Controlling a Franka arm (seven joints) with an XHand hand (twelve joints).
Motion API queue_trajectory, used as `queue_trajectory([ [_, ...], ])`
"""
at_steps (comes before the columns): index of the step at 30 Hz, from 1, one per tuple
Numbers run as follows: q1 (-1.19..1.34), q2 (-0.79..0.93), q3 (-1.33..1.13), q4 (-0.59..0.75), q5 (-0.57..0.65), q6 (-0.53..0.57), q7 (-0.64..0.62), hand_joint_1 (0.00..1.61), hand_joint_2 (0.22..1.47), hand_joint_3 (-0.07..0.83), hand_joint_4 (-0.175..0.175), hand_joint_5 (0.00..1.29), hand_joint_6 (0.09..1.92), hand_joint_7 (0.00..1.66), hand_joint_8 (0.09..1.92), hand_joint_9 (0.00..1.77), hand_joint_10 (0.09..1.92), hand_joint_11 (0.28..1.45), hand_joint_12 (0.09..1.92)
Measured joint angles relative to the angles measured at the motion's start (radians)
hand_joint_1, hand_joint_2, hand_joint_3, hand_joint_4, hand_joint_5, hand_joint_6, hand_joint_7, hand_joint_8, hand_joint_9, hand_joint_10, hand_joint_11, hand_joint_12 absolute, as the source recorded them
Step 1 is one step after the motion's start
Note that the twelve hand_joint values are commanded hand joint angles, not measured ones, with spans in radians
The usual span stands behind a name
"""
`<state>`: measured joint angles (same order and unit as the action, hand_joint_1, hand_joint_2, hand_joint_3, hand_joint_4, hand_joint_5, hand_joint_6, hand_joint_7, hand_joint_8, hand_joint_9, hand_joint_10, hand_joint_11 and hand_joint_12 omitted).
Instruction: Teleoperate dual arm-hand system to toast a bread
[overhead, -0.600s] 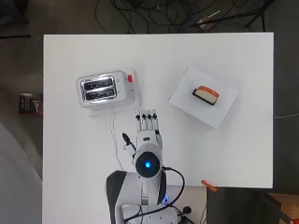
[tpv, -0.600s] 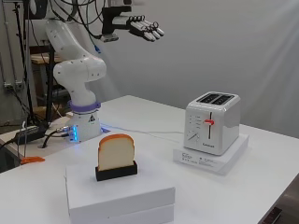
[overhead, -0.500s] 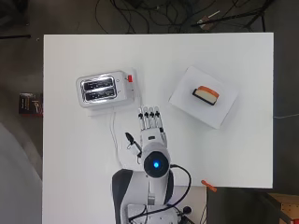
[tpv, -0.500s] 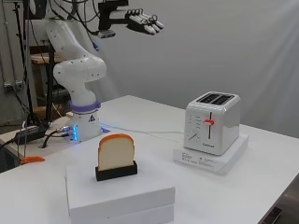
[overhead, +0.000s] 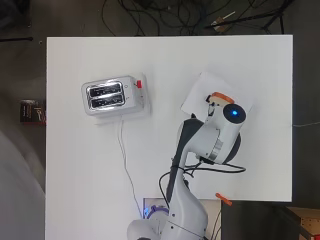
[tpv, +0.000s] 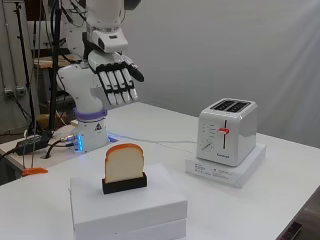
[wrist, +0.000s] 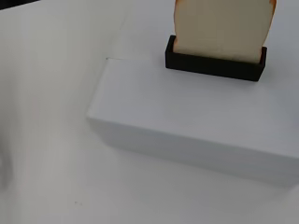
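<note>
A slice of bread (tpv: 124, 162) with an orange crust stands upright in a black holder (tpv: 125, 184) on a white box (tpv: 128, 206). My hand (tpv: 115, 75) hangs above and behind the slice, clear of it, open, fingers straight and pointing down. The wrist view shows the bread (wrist: 222, 27), its holder (wrist: 214, 63) and the box (wrist: 196, 122) close below. In the overhead view the arm hides the near part of the box (overhead: 197, 97); the crust of the bread (overhead: 220, 96) shows. The silver two-slot toaster (overhead: 107, 96), (tpv: 227, 131) has empty slots and a red lever (tpv: 223, 131).
The toaster rests on a flat white base (tpv: 225, 166) at the table's left in the overhead view. Its cable (overhead: 123, 161) runs down the table toward the arm's base (tpv: 91, 134). A small orange object (overhead: 223, 200) lies at the table's near edge.
The arm has swung from the table's middle to over the white box. The hand has come down from high up and now points at the bread.
</note>
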<state>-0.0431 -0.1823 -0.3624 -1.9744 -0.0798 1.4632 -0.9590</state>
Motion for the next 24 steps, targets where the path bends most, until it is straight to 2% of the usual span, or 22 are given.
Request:
queue_trajectory([
  [4, -0.031, 0.157, -0.038, 0.046, 0.036, 0.042, -0.049, 0.02, 1.22, 0.003, 0.051, 0.49, 0.09, 0.49, 0.09, 0.55, 0.09, 0.48, 0.09],
  [10, -0.065, 0.276, -0.063, 0.089, 0.098, 0.167, -0.125, 0.10, 1.23, 0.005, 0.054, 0.50, 0.09, 0.43, 0.09, 0.50, 0.09, 0.48, 0.09],
  [15, -0.089, 0.327, -0.067, 0.182, 0.123, 0.159, -0.172, 0.17, 1.25, 0.006, 0.048, 0.51, 0.09, 0.41, 0.09, 0.49, 0.09, 0.48, 0.09],
  [19, -0.111, 0.406, -0.060, 0.219, 0.134, 0.141, -0.237, 0.25, 1.24, -0.003, 0.012, 0.48, 0.09, 0.41, 0.09, 0.49, 0.09, 0.48, 0.09],
  [22, -0.127, 0.442, -0.051, 0.235, 0.145, 0.122, -0.301, 0.31, 1.13, -0.017, -0.041, 0.38, 0.09, 0.41, 0.09, 0.48, 0.09, 0.44, 0.09],
  [24, -0.140, 0.478, -0.042, 0.264, 0.152, 0.100, -0.354, 0.32, 1.08, -0.022, -0.058, 0.34, 0.09, 0.41, 0.09, 0.47, 0.09, 0.42, 0.09],
])
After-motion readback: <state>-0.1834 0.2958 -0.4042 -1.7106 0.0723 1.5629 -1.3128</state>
